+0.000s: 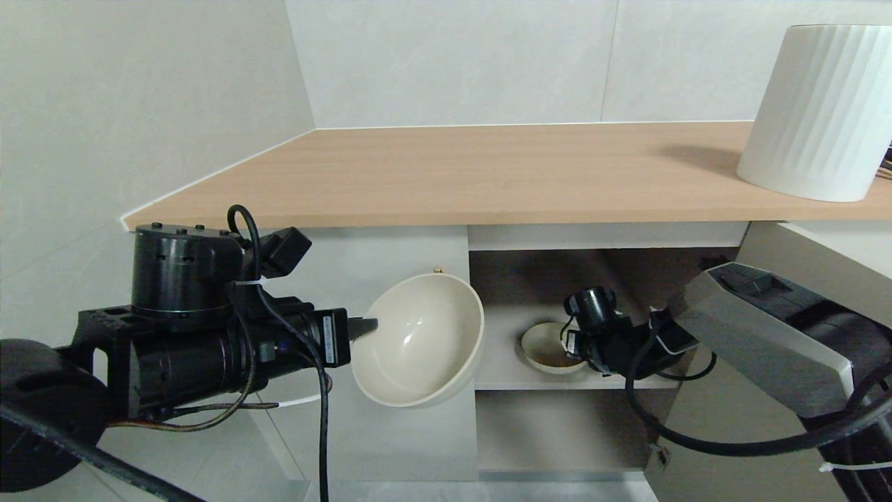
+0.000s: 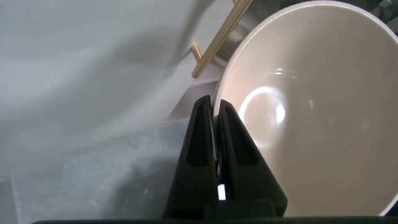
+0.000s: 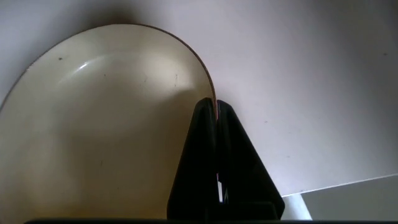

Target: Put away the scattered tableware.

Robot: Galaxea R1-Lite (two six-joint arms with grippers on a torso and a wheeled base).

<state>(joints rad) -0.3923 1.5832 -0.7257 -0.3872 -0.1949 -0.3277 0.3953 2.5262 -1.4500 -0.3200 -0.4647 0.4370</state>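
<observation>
2 bowls are held, 1 in each claw. Nearest is the left claw [image 1: 362, 325], pinched tight on the rim of the big bowl [image 1: 418, 341]. That cream bowl hangs in the air, tipped on its side with its open face toward us. It is in front of the cupboard [image 1: 404, 244], just beside the open part.

The big bowl looks hard, smooth and shiny. I think it is slippery and would break if it fell. It is likely heavy for such a thin pinch, so it may swing or slide. The rim is the best place to hold it, with 1 finger inside and 1 outside, pushed well down.

Farther in, the right claw [image 1: 582, 352] is shut on the rim of the small bowl [image 1: 547, 345]. That bowl is low over the shelf [image 1: 502, 380] inside the cupboard. I cannot tell if it touches the shelf. This 1 looks light and easy to hold.

Farthest back, a white pot [image 1: 819, 111] stands on the wood counter [image 1: 488, 167].
</observation>
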